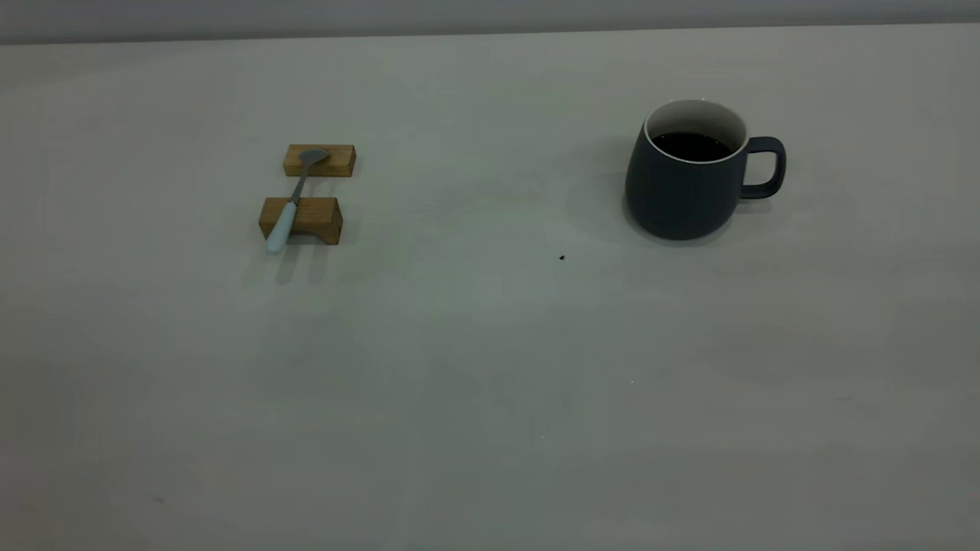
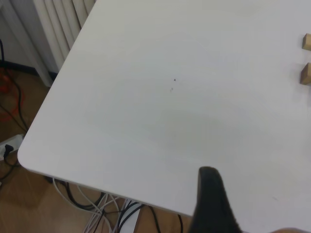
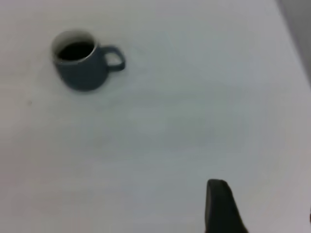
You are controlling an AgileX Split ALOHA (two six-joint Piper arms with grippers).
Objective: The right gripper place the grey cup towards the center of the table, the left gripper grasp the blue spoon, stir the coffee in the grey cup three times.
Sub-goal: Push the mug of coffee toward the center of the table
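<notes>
The grey cup (image 1: 685,191) stands upright at the right of the table (image 1: 490,383), its handle pointing right, with dark coffee (image 1: 691,147) inside. The blue spoon (image 1: 295,199) lies at the left across two wooden blocks, its bowl on the far block (image 1: 337,161) and its pale handle over the near block (image 1: 312,218). Neither gripper shows in the exterior view. My right gripper (image 3: 263,201) hovers open and holds nothing, well away from the cup (image 3: 82,65). My left gripper (image 2: 257,204) is open over bare table near a corner, with one black finger (image 2: 210,199) showing.
The two blocks' ends (image 2: 306,58) peek in at the edge of the left wrist view. That view also shows the table's rounded corner (image 2: 22,153), with cables on a wooden floor (image 2: 29,208) below it. A small dark speck (image 1: 562,258) lies left of the cup.
</notes>
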